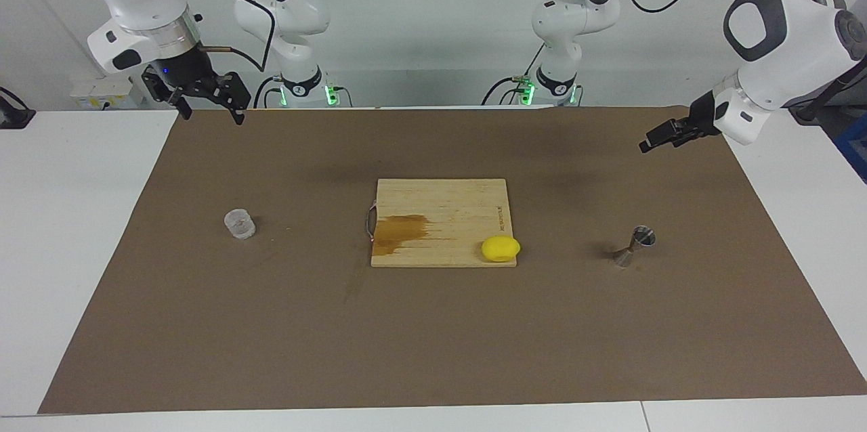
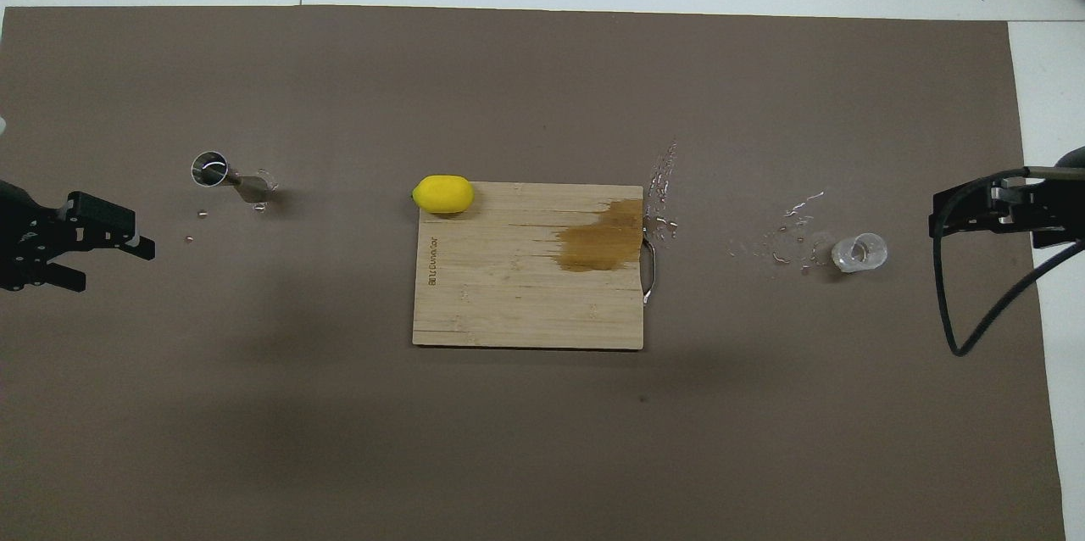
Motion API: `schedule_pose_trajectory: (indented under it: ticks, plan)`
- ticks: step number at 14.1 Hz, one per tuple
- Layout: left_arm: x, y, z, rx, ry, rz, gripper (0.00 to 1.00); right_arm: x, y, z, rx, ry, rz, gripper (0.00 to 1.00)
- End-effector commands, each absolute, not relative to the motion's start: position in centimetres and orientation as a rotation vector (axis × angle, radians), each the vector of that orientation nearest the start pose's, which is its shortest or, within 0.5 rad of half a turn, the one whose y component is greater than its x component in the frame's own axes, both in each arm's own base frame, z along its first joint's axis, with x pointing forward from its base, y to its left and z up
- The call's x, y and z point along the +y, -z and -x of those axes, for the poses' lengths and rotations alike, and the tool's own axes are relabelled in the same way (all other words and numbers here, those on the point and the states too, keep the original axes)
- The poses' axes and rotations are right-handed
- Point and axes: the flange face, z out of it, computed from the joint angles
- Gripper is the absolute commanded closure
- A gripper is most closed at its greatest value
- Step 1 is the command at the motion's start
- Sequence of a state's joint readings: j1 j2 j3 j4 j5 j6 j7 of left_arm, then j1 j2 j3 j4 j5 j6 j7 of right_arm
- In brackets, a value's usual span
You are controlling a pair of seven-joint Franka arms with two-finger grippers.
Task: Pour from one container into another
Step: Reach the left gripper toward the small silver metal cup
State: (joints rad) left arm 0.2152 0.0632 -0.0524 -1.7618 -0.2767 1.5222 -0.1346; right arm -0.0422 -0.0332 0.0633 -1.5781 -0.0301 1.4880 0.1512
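1. Here, the clear cup (image 1: 239,224) (image 2: 859,253) stands upright on the brown mat (image 1: 433,337) toward my right arm's end of the desk, with droplets (image 2: 784,231) scattered just beside it.
2. The steel jigger (image 1: 633,246) (image 2: 225,175) stands toward my left arm's end — well apart from the cup.
3. Between them lies the cutting board (image 1: 440,205) (image 2: 525,303), stained, with a lemon (image 1: 500,248) (image 2: 442,194) at its corner.
4. My right end effector (image 1: 206,103) (image 2: 975,210) hangs released, fingers spread, over the mat's edge.
5. My left end effector (image 1: 653,139) (image 2: 110,240) hovers over the mat, holding nothing — its fingers are apart.
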Motion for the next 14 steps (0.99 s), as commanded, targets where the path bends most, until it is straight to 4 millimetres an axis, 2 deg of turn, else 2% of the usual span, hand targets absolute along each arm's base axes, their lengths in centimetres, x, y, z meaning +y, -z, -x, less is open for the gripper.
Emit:
schedule_pose_trajectory:
  ticks: [1,2,4,6,8,12,14]
  plan:
    - [8.1,-47.4,-53.6,-1.012,-0.647,3.326,0.0,0.5,-63.7,-53.1,0.178,-0.082,3.165,0.0]
    - [8.8,-46.8,-53.6,-1.307,-0.676,3.24,0.0,0.5,-63.7,-53.1,0.177,-0.082,3.164,0.0]
    - [9.3,-45.3,-53.8,-1.744,-0.745,3.106,0.0,0.5,-63.7,-53.1,0.178,-0.082,3.165,0.0]
    - [10.7,-43.4,-53.7,-2.234,-0.83,2.871,0.0,0.5,-63.7,-53.1,0.178,-0.082,3.165,0.0]
    - [12.0,-41.2,-53.9,-2.678,-0.936,2.551,0.0,0.5,-63.8,-53.1,0.177,-0.08,3.164,0.0]
    - [13.9,-38.5,-53.6,-3.259,-1.066,2.022,0.0,0.5,-63.7,-53.1,0.18,-0.082,3.164,0.0]
    - [14.0,-36.1,-53.2,-3.44,-1.096,1.808,0.0,0.5,-63.8,-53.1,0.178,-0.08,3.165,0.0]
